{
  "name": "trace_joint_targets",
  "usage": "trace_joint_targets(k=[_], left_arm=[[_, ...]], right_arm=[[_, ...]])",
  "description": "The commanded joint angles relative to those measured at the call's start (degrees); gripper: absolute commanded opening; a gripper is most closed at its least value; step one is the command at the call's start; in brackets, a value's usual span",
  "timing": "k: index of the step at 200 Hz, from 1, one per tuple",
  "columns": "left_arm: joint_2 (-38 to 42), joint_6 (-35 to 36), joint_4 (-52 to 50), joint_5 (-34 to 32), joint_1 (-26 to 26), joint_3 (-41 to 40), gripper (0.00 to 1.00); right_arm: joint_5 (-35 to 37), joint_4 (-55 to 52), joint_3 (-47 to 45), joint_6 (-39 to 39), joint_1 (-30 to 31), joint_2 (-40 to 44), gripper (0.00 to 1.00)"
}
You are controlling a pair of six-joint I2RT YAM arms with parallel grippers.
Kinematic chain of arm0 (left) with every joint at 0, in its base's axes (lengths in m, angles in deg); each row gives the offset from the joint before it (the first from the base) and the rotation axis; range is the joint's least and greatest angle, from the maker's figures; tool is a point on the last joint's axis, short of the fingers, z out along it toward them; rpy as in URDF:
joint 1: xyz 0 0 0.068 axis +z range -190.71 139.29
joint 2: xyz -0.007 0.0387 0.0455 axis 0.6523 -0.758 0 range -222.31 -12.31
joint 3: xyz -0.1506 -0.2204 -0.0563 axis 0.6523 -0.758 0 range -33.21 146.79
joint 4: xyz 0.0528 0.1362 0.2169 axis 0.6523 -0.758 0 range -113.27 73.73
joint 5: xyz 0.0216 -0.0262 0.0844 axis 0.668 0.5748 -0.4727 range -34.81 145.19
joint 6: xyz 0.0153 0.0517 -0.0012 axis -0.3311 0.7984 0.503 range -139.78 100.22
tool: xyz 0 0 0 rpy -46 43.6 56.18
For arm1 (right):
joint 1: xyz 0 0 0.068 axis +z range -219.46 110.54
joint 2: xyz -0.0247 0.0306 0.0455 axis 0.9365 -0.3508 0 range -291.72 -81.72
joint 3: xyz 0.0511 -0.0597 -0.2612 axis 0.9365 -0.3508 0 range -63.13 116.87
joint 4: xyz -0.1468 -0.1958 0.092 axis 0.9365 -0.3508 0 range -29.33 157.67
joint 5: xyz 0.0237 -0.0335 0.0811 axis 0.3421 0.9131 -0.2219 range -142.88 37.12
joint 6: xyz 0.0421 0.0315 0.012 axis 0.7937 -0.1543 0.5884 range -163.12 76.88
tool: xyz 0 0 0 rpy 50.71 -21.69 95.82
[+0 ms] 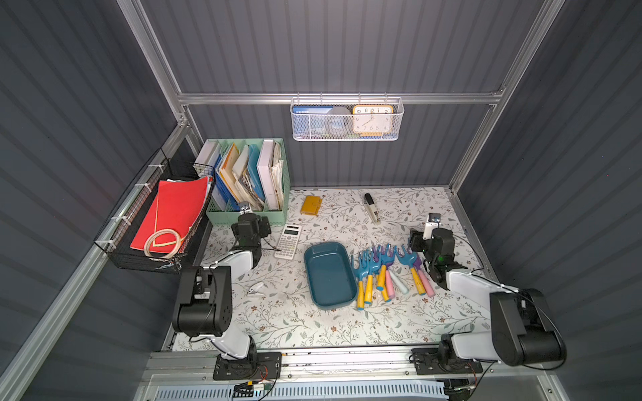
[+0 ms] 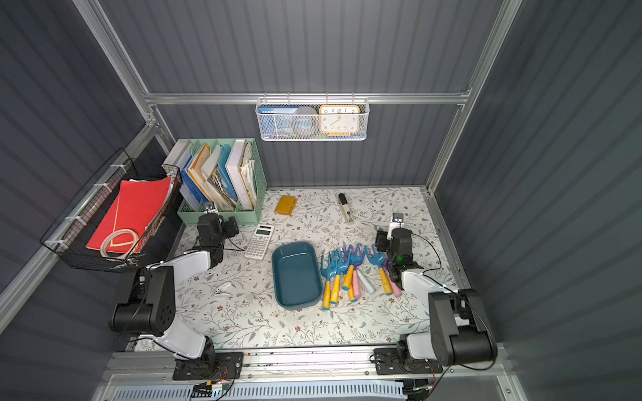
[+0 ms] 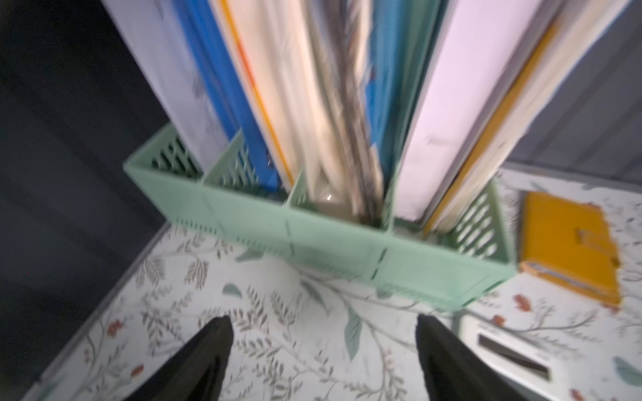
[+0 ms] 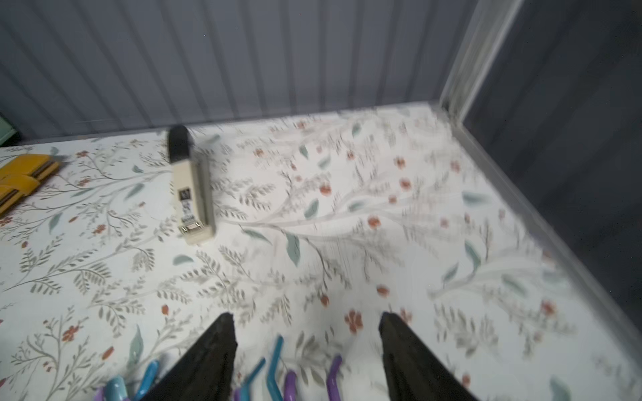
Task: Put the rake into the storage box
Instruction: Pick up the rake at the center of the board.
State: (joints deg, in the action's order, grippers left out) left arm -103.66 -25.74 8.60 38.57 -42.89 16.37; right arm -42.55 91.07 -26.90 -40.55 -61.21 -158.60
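The storage box (image 1: pixel 330 274) (image 2: pixel 297 274), a shallow teal tub, lies empty mid-table in both top views. Just right of it lie several toy rakes (image 1: pixel 382 267) (image 2: pixel 351 267) side by side, with blue or purple heads and yellow, pink or pale handles. My right wrist (image 1: pixel 432 243) hovers over the far right end of the row. In the right wrist view my right gripper (image 4: pixel 305 316) is open, with blue rake tines (image 4: pixel 276 361) and purple tines (image 4: pixel 333 371) lying between its fingers (image 4: pixel 215 354), untouched. My left gripper (image 3: pixel 323 317) is open over bare cloth, facing the file organiser.
The mint file organiser (image 1: pixel 246 180) (image 3: pixel 312 239) stands at the back left beside a black wire basket (image 1: pixel 156 215). A calculator (image 1: pixel 288 241), a yellow wallet (image 1: pixel 311 205), a cream stapler (image 1: pixel 371 208) (image 4: pixel 191 194) and a small white clip (image 1: pixel 256 288) lie about. A white mesh basket (image 1: pixel 347 118) hangs on the wall.
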Motion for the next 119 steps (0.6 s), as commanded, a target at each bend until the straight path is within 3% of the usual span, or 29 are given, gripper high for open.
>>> trace_joint_targets(k=[1, 37, 64, 96, 119], left_arm=[[1.9, 1.0, -14.2, -2.7, -6.3, 3.8, 1.0], [0.0, -11.6, -25.1, 9.2, -9.5, 8.0, 1.0], [-1.6, -17.1, -22.6, 11.3, -11.9, 5.7, 1.0], [-6.8, -17.9, -27.7, 3.1, -16.6, 11.1, 1.0], [-9.1, -18.5, -32.1, 0.7, -17.1, 15.2, 1.0]], right_arm=[[7.0, -27.4, 10.3, 6.2, 9.0, 2.0, 0.48], [5.1, -42.2, 12.1, 29.1, 18.1, 2.6, 0.43], [4.2, -48.2, 12.5, 28.8, 23.9, 0.1, 0.43], [-6.0, -56.9, 16.9, 26.8, 24.7, -8.6, 0.4], [-8.1, -59.6, 18.3, 28.2, 25.1, -12.8, 0.35]])
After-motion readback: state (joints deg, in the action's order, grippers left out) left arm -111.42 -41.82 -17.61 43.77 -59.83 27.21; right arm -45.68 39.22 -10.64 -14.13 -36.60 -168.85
